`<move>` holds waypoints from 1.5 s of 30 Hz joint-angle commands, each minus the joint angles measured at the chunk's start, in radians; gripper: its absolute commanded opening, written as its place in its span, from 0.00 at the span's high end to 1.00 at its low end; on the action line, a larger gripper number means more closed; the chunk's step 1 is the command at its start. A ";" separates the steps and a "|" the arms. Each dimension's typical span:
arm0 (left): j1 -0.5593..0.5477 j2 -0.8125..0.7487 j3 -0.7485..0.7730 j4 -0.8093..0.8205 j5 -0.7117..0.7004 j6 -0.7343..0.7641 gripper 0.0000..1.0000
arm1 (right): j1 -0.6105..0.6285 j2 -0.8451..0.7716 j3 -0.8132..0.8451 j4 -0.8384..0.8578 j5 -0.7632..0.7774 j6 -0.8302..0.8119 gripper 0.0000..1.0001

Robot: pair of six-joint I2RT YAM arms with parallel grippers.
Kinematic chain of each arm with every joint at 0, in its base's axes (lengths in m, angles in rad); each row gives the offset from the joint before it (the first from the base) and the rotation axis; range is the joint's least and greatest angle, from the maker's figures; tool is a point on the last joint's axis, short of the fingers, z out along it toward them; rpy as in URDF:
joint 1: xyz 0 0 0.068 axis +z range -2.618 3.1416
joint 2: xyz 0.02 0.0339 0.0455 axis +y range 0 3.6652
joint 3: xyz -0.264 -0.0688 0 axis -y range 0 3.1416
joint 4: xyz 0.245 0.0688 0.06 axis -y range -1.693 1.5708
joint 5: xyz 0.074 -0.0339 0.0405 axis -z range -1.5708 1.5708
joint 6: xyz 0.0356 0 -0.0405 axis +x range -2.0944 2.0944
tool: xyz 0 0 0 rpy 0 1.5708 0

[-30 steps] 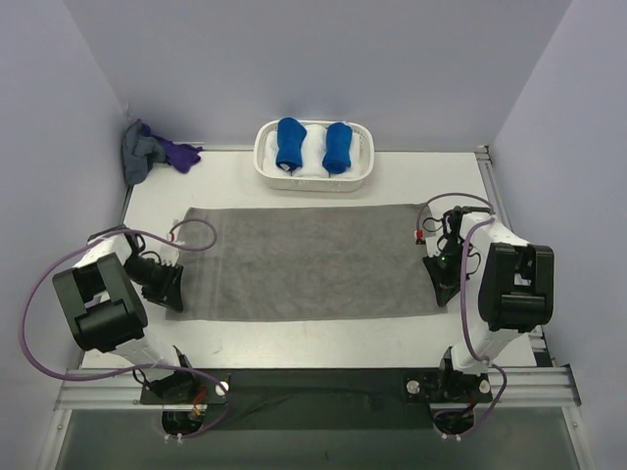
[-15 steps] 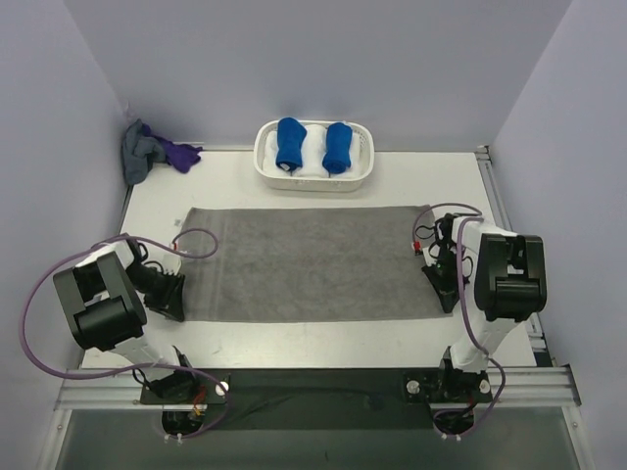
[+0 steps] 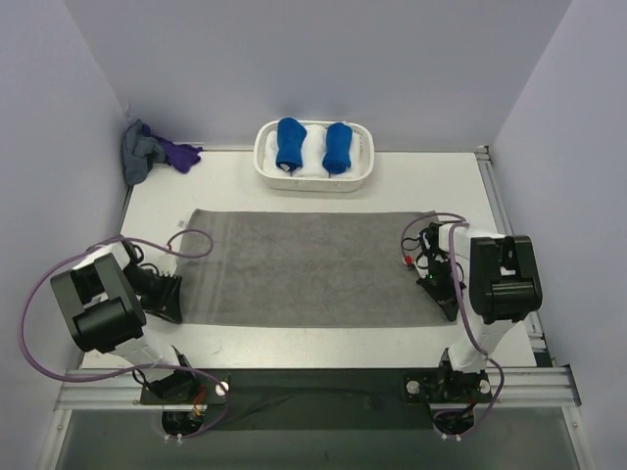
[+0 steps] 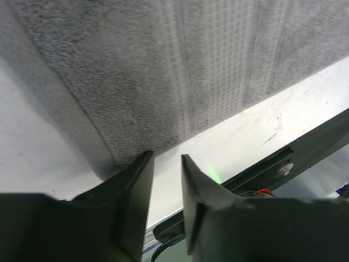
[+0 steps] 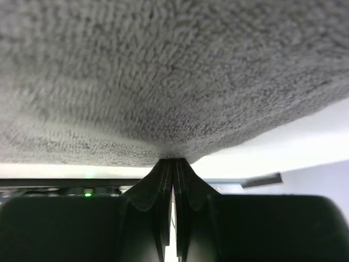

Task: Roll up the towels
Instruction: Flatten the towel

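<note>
The right gripper [image 5: 174, 161] pinched the grey towel [image 3: 304, 264] at 4 o'clock, while the left gripper [image 4: 167, 158] stood narrowly parted at 8 o'clock.

Both arms are built alike: white shells with a boxy black housing on the left arm [image 3: 98, 311] and the right arm [image 3: 502, 282]. A purple cable [image 3: 25, 333] trails off the left arm, and a second purple cable [image 3: 461, 328] runs along the right arm, with a red connector [image 3: 406, 261] nearby. The left pincer [image 4: 166, 155] and the right pincer [image 5: 173, 160] have matte black, flat-sided fingers.
</note>
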 commanded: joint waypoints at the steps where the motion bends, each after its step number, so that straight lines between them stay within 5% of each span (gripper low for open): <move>1: 0.022 -0.064 0.059 0.002 0.009 0.110 0.58 | -0.001 -0.062 0.039 -0.010 -0.117 0.012 0.94; 7: 0.016 -0.103 0.368 -0.147 0.293 0.068 0.27 | -0.096 -0.158 0.385 -0.210 -0.386 0.033 0.04; 8: 0.016 -0.091 0.408 -0.146 0.321 0.059 0.26 | -0.105 -0.150 0.430 -0.216 -0.408 0.035 0.03; 15: -0.013 0.044 0.568 0.220 0.366 -0.243 0.28 | -0.138 0.072 0.790 -0.182 -0.315 0.053 0.11; 22: -0.155 0.188 0.672 0.336 0.195 -0.303 0.29 | -0.147 0.379 1.062 -0.179 -0.282 0.081 0.44; 34: -0.245 0.380 0.801 0.379 0.073 -0.418 0.28 | -0.147 0.557 1.232 -0.164 -0.259 0.089 0.46; 45: -0.251 0.411 0.834 0.377 0.131 -0.431 0.28 | -0.142 0.626 1.275 -0.119 -0.299 0.086 0.53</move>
